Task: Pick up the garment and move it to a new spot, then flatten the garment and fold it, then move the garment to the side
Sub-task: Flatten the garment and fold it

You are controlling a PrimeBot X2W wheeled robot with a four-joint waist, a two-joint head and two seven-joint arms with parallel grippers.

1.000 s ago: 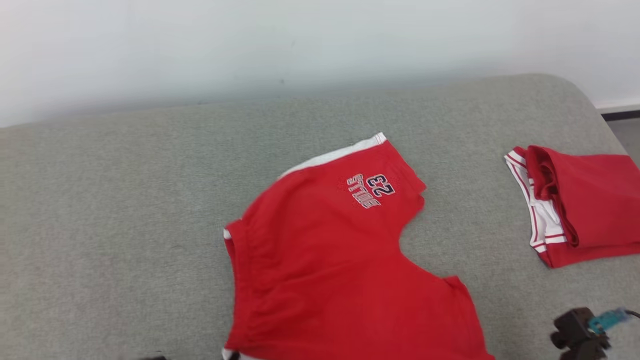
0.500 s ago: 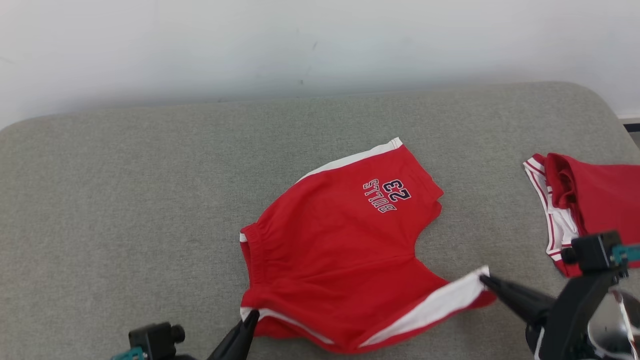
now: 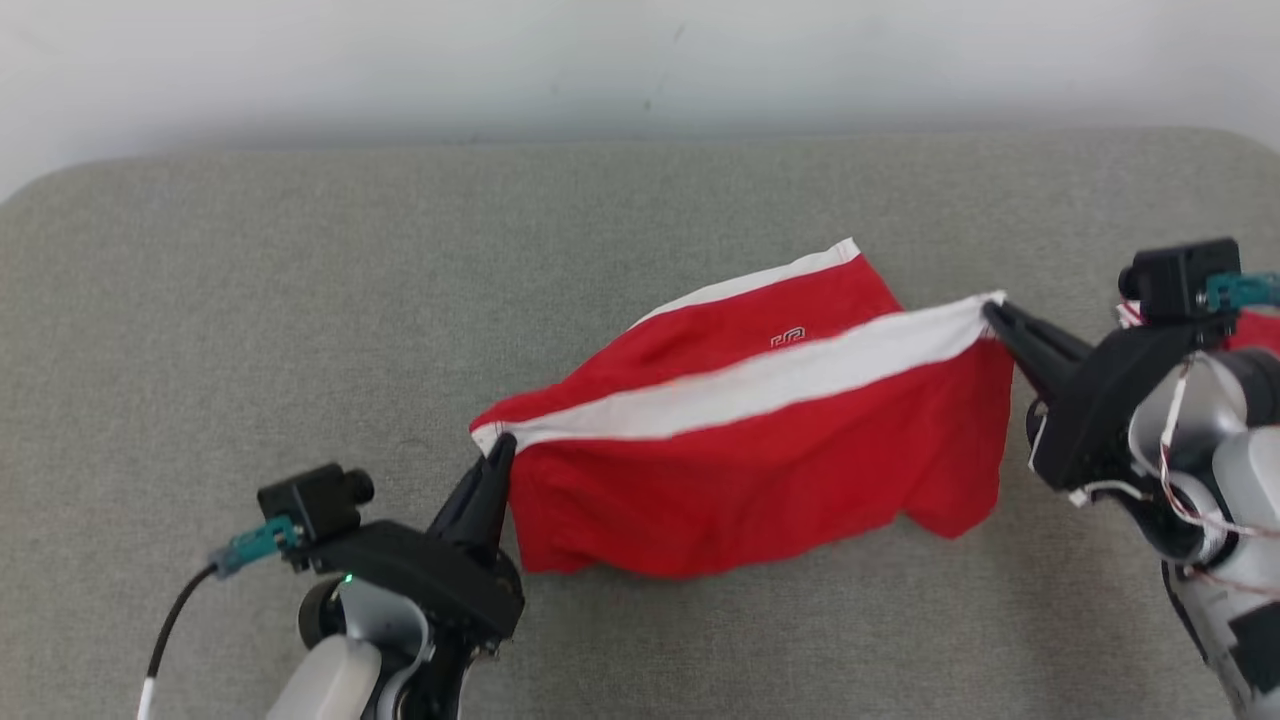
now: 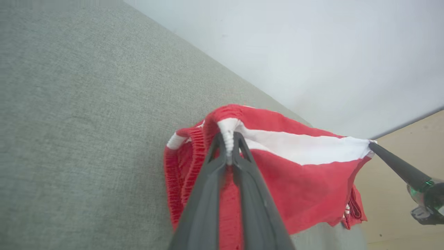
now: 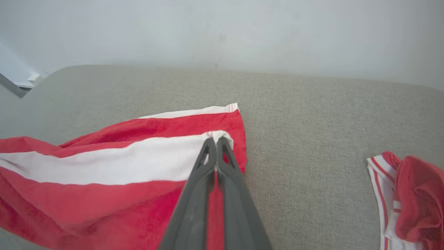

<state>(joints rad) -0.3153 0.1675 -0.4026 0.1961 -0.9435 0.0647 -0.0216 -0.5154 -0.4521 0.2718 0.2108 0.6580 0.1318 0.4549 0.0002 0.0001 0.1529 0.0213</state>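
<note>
One wide grey cushion [image 3: 250, 300] spreads below a pale wall [image 3: 400, 60]. A second red-and-white garment [image 5: 412, 201] lies bunched at the cushion's right end, apart from the shorts. The red shorts [image 3: 760, 480] hang over mid-cushion with their white side stripe uppermost and the lower cloth draping onto the cushion. Their long axis runs left to right, waistband left, leg hem right. The left fingers [image 3: 480, 495] are clamped on the waistband end, and the right fingers [image 3: 1030, 340] on the hem corner.
</note>
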